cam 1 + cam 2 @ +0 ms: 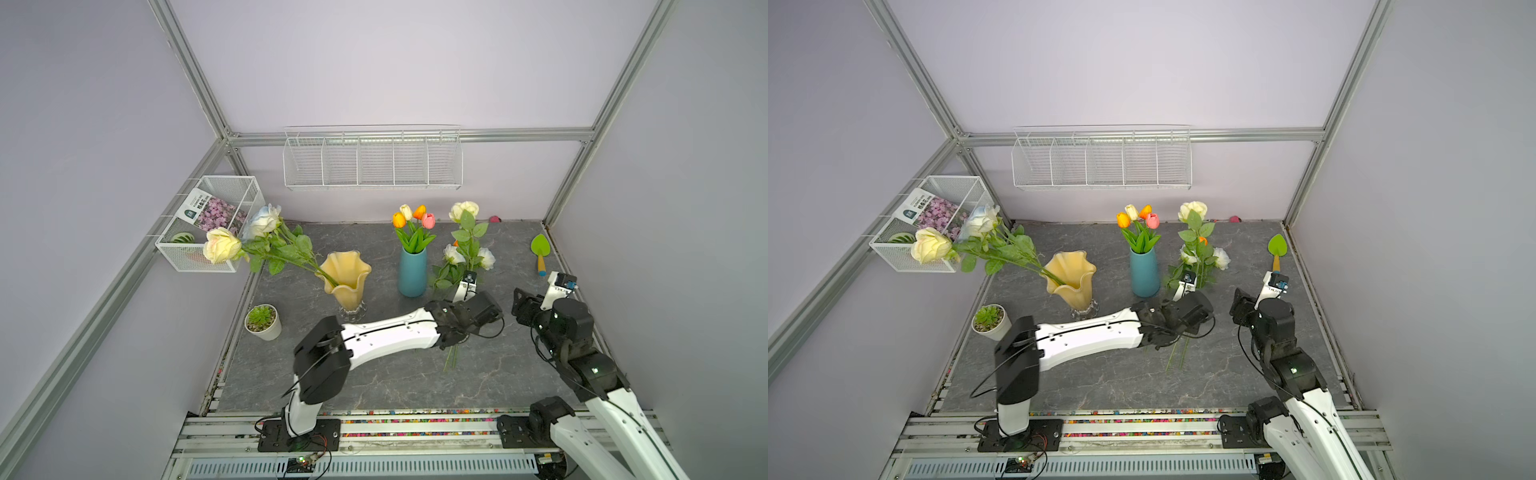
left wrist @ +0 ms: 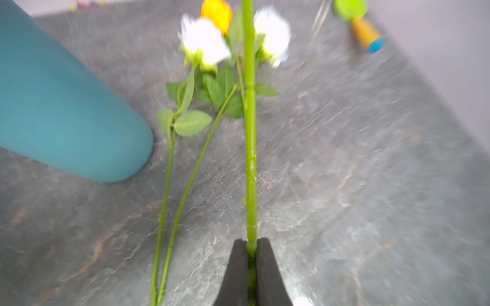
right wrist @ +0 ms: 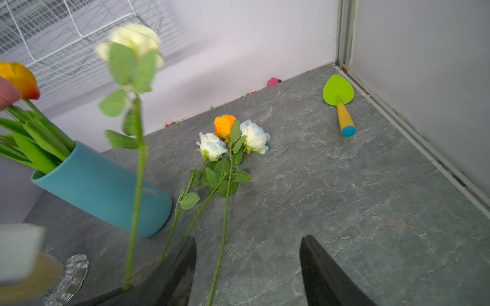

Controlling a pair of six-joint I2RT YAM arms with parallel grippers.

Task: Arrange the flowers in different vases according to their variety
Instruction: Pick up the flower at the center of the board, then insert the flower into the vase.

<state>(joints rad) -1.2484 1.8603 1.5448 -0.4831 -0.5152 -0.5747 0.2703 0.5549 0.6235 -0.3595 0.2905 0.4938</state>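
My left gripper [image 2: 251,240] is shut on the lower stem [image 2: 249,132] of a cream rose [image 1: 464,210], which stands upright right of the teal vase [image 1: 412,272]. That vase holds several tulips [image 1: 413,218]. The amber vase [image 1: 347,278] holds a cream-yellow rose [image 1: 221,245] and a white-blue rose [image 1: 264,220], both leaning far left. Two white roses [image 3: 212,145] [image 3: 254,136] and an orange rose [image 3: 224,124] lie on the table behind the held stem. My right gripper [image 3: 248,238] hangs open to the right of these roses, with nothing between its fingers.
A succulent in a white pot [image 1: 262,322] stands front left of the amber vase. A green trowel [image 1: 540,253] lies by the right wall. A wire basket [image 1: 178,257] with a flower packet hangs on the left wall, and a wire rack [image 1: 372,160] on the back wall.
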